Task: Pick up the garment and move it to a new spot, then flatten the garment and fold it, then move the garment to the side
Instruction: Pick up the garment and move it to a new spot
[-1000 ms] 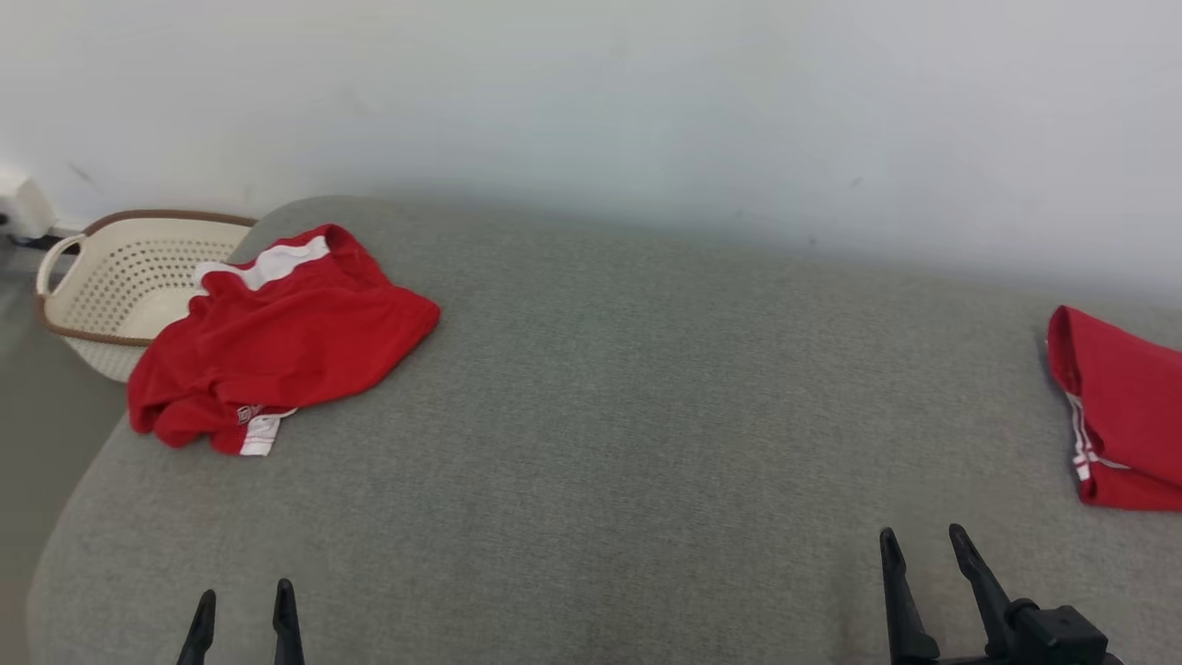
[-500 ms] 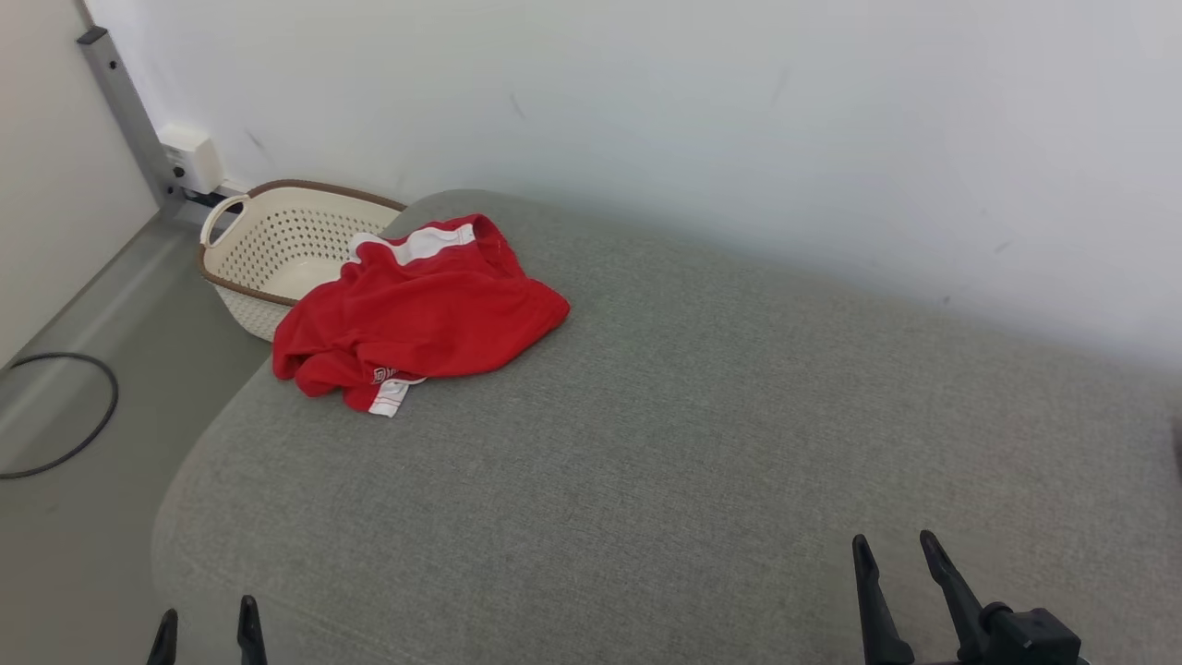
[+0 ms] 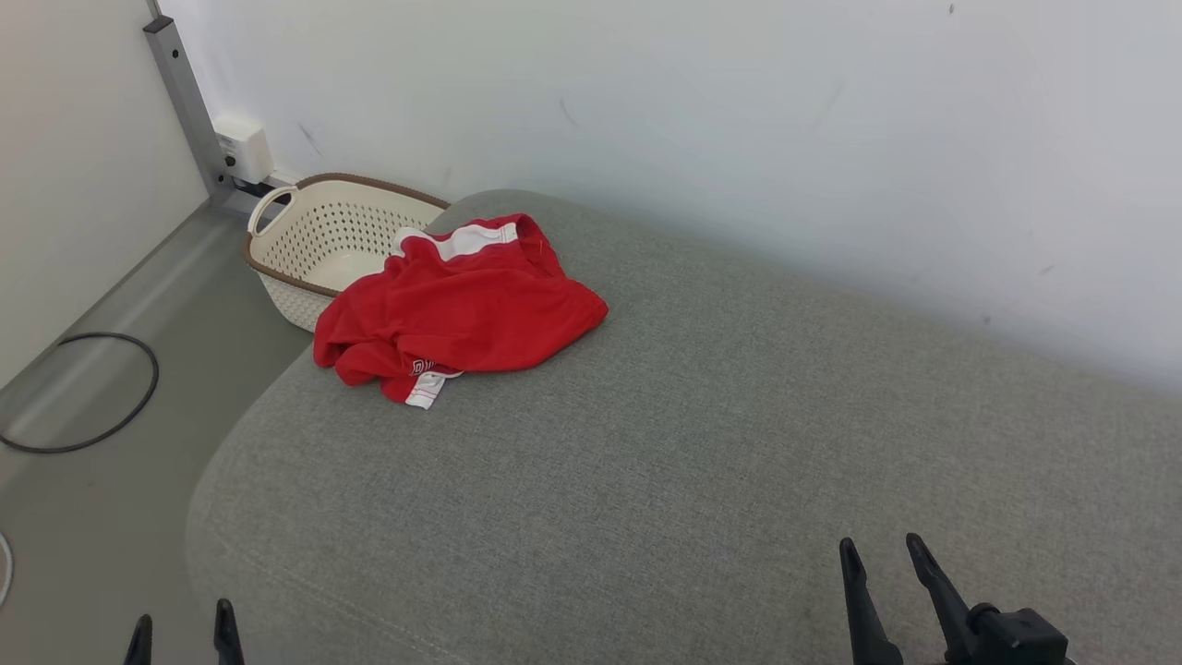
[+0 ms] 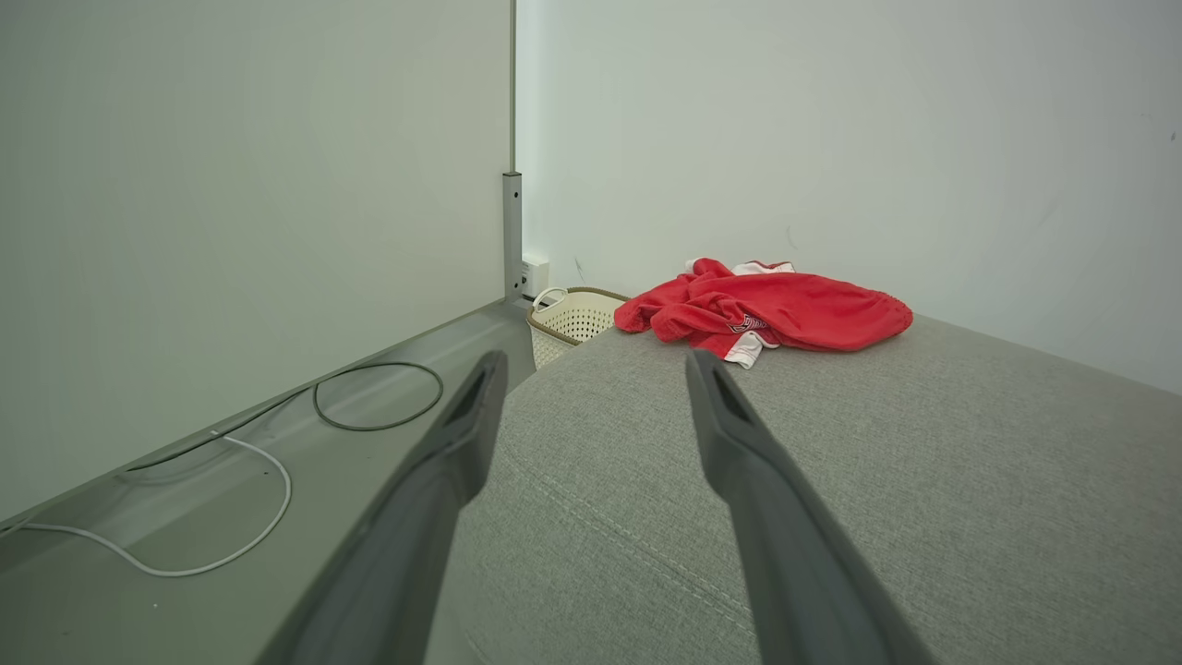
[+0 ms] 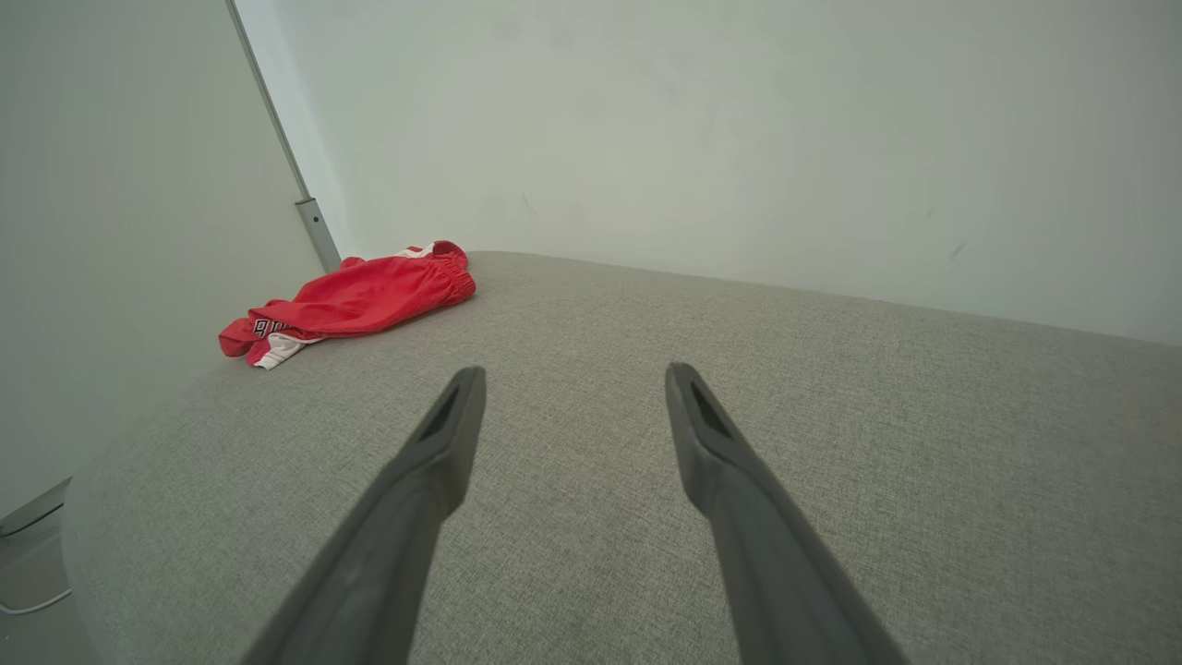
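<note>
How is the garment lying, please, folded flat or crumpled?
Crumpled: the garment lies bunched in uneven wrinkles on the cushion, a white-trimmed corner sticking out.

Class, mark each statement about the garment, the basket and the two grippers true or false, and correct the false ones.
1. The red garment lies crumpled on the grey cushion. True.
2. The basket stands on the cushion. False: it stands on the floor beside the cushion's end.
3. The left gripper is shut on the garment. False: it is open, apart from the garment.
4. The right gripper is open and empty. True.
5. A dark cable lies looped on the floor. True.
</note>
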Tool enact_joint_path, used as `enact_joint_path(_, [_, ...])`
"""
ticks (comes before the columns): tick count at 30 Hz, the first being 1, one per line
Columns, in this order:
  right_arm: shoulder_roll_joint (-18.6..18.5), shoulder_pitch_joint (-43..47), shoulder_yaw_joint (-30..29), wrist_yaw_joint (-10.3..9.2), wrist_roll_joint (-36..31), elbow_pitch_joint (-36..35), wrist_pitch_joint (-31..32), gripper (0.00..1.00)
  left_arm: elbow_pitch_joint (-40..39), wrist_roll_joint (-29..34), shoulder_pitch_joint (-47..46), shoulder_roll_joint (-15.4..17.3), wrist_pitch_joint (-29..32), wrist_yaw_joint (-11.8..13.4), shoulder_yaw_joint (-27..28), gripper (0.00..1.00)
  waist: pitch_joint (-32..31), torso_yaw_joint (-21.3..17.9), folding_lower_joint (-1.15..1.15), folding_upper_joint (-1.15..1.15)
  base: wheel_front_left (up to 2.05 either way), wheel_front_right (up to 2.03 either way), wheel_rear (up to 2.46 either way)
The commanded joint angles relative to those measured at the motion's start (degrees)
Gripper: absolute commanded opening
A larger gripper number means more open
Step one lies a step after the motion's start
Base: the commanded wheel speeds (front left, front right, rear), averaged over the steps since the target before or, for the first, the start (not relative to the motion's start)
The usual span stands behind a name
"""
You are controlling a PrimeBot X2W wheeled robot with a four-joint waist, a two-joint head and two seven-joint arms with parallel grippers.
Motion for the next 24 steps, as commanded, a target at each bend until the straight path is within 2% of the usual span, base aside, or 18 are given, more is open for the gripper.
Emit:
enact_joint_path(1, [-0.3,-0.2,0.2,0.01,0.5,0.2,-0.1,1.0,-0.2,0.2,1.1,0.1,-0.2,0.3,0.2,1.0,0.1,-0.2,0.0,0.0,0.0,0.0,0.0])
enact_joint_path(9, [-0.7,-1.3,1.2,0.01,0.7,0.3,-0.1,1.0,-1.3,-2.0,-1.3,-0.2,-0.2,0.1,1.0,1.0,1.2,-1.7,0.0,0.0,0.0,0.0,0.0])
enact_joint_path(16, [-0.4,-4.7,2.5,0.01,-0.1,-0.4,-0.1,1.0,-1.0,-5.2,-9.0,0.8,0.5,-2.4,1.4,1.0,5.1,-6.6,0.0,0.0,0.0,0.0,0.0])
enact_joint_path(21, [0.0,-9.0,5.9,0.01,-0.3,-1.4,-0.1,1.0,1.1,-7.4,-18.6,3.7,3.4,-3.6,2.1,1.0,9.5,-11.7,0.0,0.0,0.0,0.0,0.0])
enact_joint_path(24, [0.2,-12.0,8.4,0.01,0.1,-1.8,-0.1,1.0,4.8,-8.8,-25.2,6.6,4.9,-5.0,2.8,1.0,12.4,-15.1,0.0,0.0,0.0,0.0,0.0])
